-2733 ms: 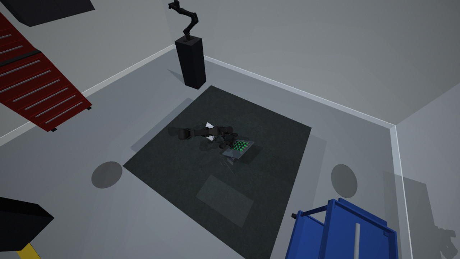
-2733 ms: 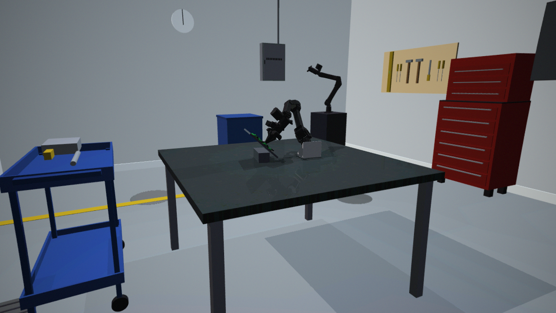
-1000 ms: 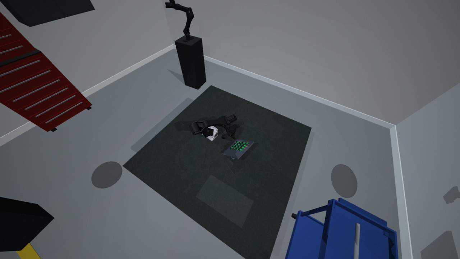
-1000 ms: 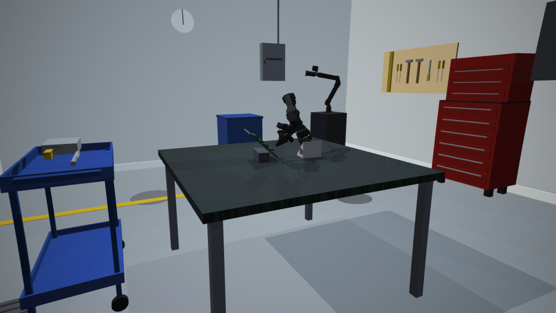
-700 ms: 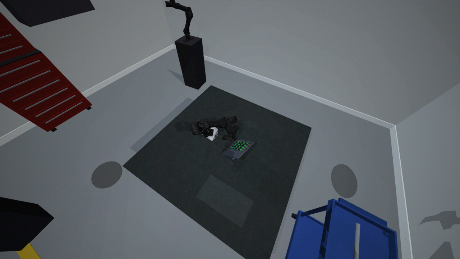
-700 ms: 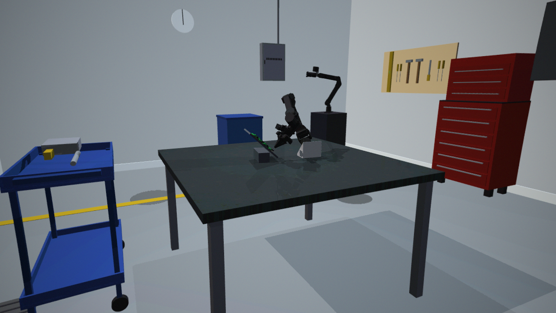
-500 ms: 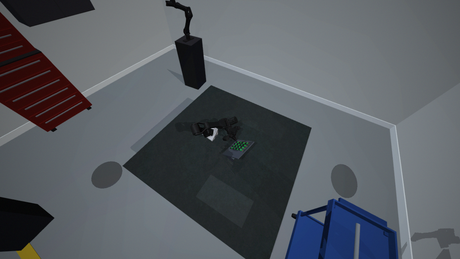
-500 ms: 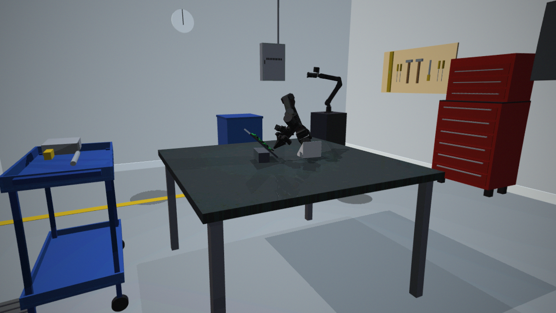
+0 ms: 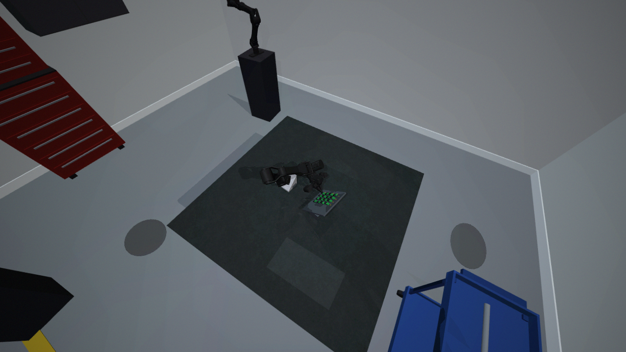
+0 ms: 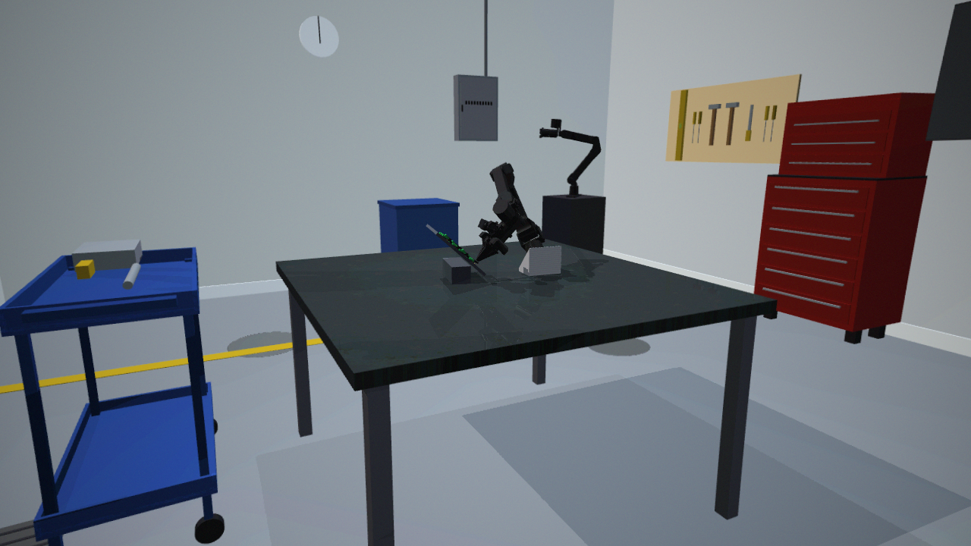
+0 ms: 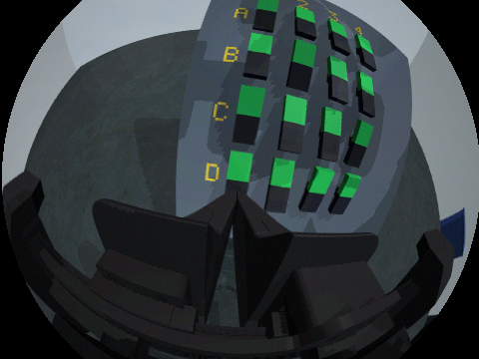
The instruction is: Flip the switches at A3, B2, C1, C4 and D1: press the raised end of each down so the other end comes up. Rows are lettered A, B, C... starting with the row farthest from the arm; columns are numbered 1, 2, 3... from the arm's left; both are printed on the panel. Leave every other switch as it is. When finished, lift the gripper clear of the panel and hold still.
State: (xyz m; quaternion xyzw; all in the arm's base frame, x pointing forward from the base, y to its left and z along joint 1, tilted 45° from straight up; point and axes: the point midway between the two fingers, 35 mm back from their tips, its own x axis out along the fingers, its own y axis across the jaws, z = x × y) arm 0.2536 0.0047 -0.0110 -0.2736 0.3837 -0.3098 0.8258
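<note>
Your gripper (image 9: pixel 321 191) (image 10: pixel 477 261) (image 11: pixel 235 198) is clenched empty, so press squarely on the D1 switch's (image 11: pixel 239 167) near end, avoiding the switch (image 11: pixel 282 173) beside it.

You're working in dim, cool grey light, and from the top view the dark green-black tabletop (image 9: pixel 279 218) (image 10: pixel 516 312) swallows most of it, leaving the black robot arm (image 9: pixel 288 169) (image 10: pixel 505 203) hard to separate from its shadow. The exterior view gives you pale walls and broad, hard-edged shadows across the grey floor (image 9: pixel 210 297) (image 10: pixel 305 488). Your wrist view bulges like a fisheye, its corners black, edges jagged, with streaky shadows between the green-and-black switches (image 11: pixel 294 110).
</note>
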